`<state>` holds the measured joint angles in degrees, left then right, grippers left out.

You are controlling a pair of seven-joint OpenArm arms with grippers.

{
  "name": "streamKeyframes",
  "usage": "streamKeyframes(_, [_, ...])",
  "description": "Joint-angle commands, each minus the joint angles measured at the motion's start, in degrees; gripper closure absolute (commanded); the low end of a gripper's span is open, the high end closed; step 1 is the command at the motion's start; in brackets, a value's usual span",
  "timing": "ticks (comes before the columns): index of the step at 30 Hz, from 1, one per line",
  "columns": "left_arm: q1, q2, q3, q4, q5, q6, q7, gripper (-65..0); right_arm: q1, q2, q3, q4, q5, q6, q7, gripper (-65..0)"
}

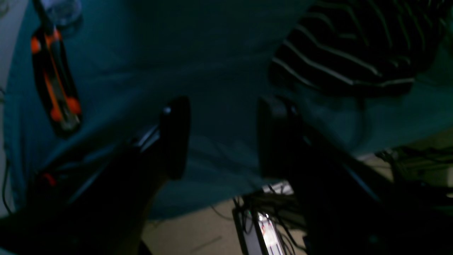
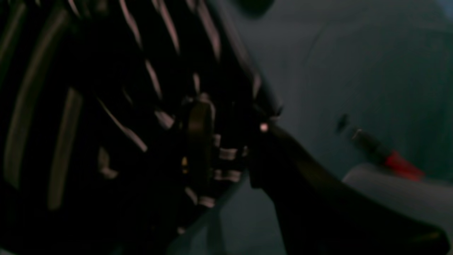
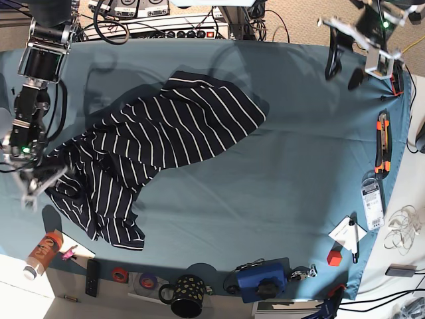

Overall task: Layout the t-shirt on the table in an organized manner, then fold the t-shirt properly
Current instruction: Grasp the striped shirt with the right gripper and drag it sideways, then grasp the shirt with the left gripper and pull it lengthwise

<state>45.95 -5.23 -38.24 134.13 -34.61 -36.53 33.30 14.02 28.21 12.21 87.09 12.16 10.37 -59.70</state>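
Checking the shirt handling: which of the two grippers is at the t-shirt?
The right gripper, with striped t-shirt fabric below its fingers; the left gripper hangs open over the table, apart from the shirt.

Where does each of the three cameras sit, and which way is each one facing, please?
Base: overhead, looking straight down at the table, the t-shirt and both arms.
Left wrist: on the left arm, looking past the open left claw across bare cloth to a corner of the shirt and an orange utility knife.
Right wrist: on the right arm, above the striped fabric; the right claw hangs above its folds, too blurred to judge.
Shared: the t-shirt appears in all three; the knife in base and left wrist.
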Motion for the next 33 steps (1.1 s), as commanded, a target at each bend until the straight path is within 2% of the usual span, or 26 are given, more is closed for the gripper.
streamKeyframes(1, [0.1,-0.4,-0.1,0.9,-1.0,-0.2,-1.7,-30.9,1.5,1.5,1.9,3.5,0.2,-0.4,1.6,-17.4])
streamKeyframes(4, [-1.4,-0.4,1.9,0.9,-1.0,-0.2,-1.7,-30.9,1.5,1.5,6.3,10.6,1.8,-0.3,1.6,-17.4])
streamKeyframes(6, [-2.3,-0.4,5.6,0.9,-0.7,-0.2,-1.7,-30.9,1.5,1.5,9.2,12.9,1.7,0.5,1.6,-17.4])
streamKeyframes(9, [-4.3,-0.7,13.9,0.9,5.5,0.8,-1.9,-30.9,1.0,1.5,12.7,12.5,1.6,2.6,1.0,-17.4])
streamKeyframes(14, [-9.5,-0.6,26.8,0.1,16.3,7.5,-6.3,-30.9,-3.3,1.5,15.3,12.2,-2.8,3.3,-0.1,-17.4])
streamKeyframes(20, [-15.3,-0.5,36.3,-8.0,23.0,15.5,-6.8,-30.9,-9.3,2.6,16.0,12.2,-5.2,3.1,-0.4,-17.4])
streamKeyframes(27, [-23.0,-0.5,37.3,-20.1,21.9,17.7,-6.6,-30.9,-11.3,3.2,16.0,12.2,-5.4,3.1,-1.5,-17.4])
streamKeyframes(31, [-25.9,-0.5,37.3,-22.4,17.0,17.0,-1.2,-30.9,-11.3,3.2,16.0,12.2,-5.4,3.1,-1.9,-17.4])
streamKeyframes(33, [-27.0,-0.5,37.3,-23.5,17.0,17.1,-0.7,-30.9,-11.3,3.2,16.0,12.2,-5.4,3.1,-2.7,-17.4])
